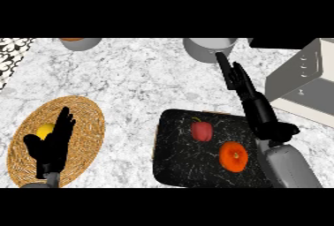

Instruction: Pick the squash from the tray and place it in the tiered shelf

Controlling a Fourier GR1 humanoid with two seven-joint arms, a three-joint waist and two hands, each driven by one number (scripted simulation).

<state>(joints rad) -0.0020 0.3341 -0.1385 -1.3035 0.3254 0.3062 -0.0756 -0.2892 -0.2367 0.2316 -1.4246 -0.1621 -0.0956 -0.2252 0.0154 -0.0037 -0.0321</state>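
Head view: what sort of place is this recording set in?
Most likely a kitchen counter: a white marbled countertop, a grey pot at the far edge, and produce laid out, a red pepper and an orange squash on a black tray.

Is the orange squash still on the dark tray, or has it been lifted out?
On the tray. The orange squash lies on the dark tray beside a red pepper; the right hand, fingers straight, holds nothing.

Yellow item (pixel 45 130) partly behind left robot hand (pixel 51 143)
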